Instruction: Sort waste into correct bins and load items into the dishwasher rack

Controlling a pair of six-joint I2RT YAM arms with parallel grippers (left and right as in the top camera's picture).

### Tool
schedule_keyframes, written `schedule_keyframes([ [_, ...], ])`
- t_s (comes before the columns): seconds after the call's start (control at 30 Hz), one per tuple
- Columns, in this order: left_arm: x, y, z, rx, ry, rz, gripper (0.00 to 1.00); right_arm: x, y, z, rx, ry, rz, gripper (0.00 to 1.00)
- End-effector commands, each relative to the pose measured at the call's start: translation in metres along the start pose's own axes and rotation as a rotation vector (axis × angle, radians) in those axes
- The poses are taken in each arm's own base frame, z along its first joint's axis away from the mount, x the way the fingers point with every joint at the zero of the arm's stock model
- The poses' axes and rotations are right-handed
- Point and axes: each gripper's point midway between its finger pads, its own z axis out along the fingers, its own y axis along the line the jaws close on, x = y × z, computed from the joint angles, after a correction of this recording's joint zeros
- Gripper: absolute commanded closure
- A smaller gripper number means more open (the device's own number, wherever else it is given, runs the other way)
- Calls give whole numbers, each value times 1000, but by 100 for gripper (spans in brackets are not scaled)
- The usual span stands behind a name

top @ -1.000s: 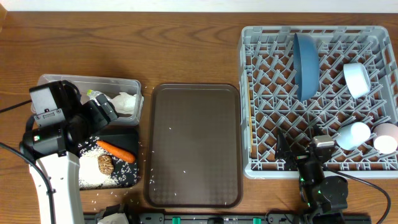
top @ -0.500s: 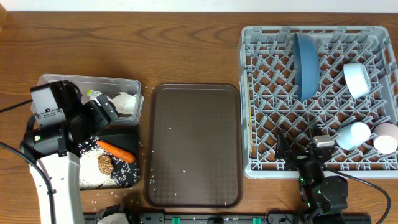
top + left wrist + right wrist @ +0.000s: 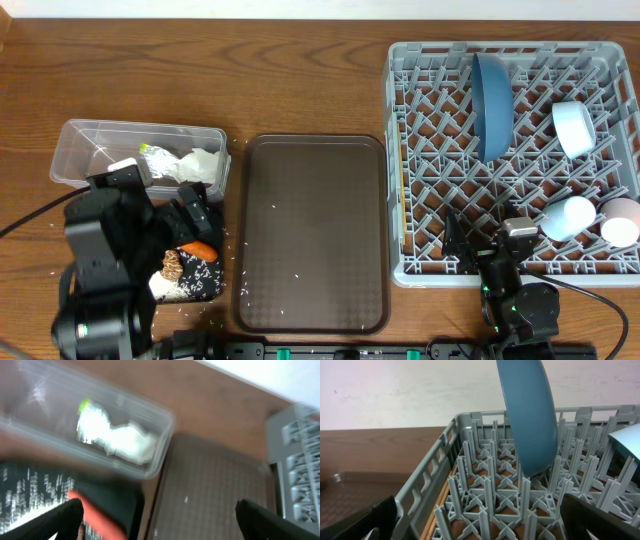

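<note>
While the left pincer (image 3: 159, 517) is hovering released over the carrot (image 3: 198, 249) in the black tray (image 3: 218, 270), table's (image 3: 300, 80) front-left corner, the right pincer (image 3: 482, 520) is sitting released at the rack (image 3: 420, 268); low swing risks scattering rice (image 3: 168, 291).

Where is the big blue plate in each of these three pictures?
Overhead: the blue plate stands on edge in the grey rack, upper right.
Left wrist: not in it.
Right wrist: top centre, upright.
Shared landmark: the grey rack, seen at the left wrist picture's right edge.
</note>
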Motion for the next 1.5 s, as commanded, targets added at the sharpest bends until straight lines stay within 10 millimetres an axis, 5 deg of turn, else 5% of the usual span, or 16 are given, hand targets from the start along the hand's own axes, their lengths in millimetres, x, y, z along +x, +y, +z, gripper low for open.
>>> schedule_keyframes([
  [0.0, -16, -19, -20, 61, -134, 198, 2, 0, 0, 0, -1, -1, 13, 1],
  [0.13, -29, -36, -48, 107, -281, 377, 2, 0, 0, 0, -1, -1, 13, 1],
  [0.3, -20, -41, -71, 120, -373, 505, 2, 0, 0, 0, -1, -1, 13, 1],
  [0.67, 14, -31, -66, 137, -498, 522, 2, 0, 0, 0, -1, -1, 13, 1],
  [1.47, 88, -12, 58, 206, -464, 478, 2, 0, 0, 0, -1, -1, 13, 1],
])
